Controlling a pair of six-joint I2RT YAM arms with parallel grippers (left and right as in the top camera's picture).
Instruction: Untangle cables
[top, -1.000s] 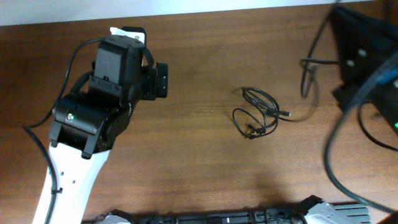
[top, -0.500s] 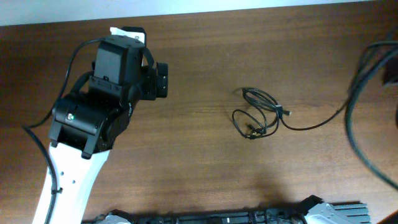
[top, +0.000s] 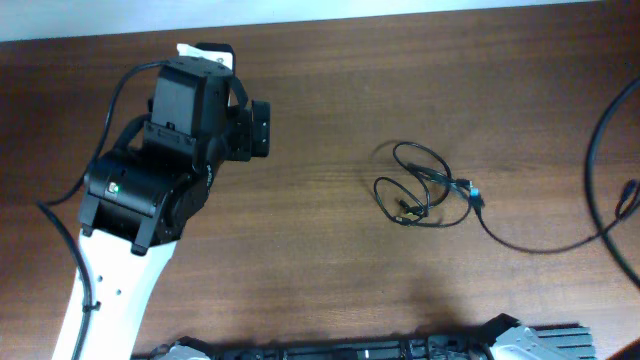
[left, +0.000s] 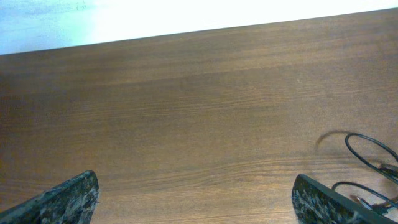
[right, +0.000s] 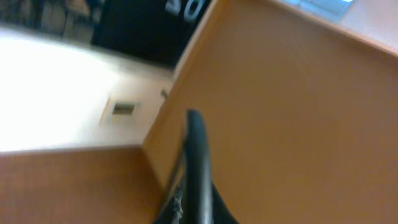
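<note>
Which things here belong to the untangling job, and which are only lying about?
For the job:
- cables, partly looped, one cord trailing to the right
- left gripper, open

Only there:
- table
- thick arm wire

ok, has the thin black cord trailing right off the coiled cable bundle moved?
Yes. The trailing cord swung away from the wooden table's far edge toward the near side; the coiled bundle barely shifted.

Thin black cables (top: 415, 185) lie loosely looped, one strand trailing right.
</note>
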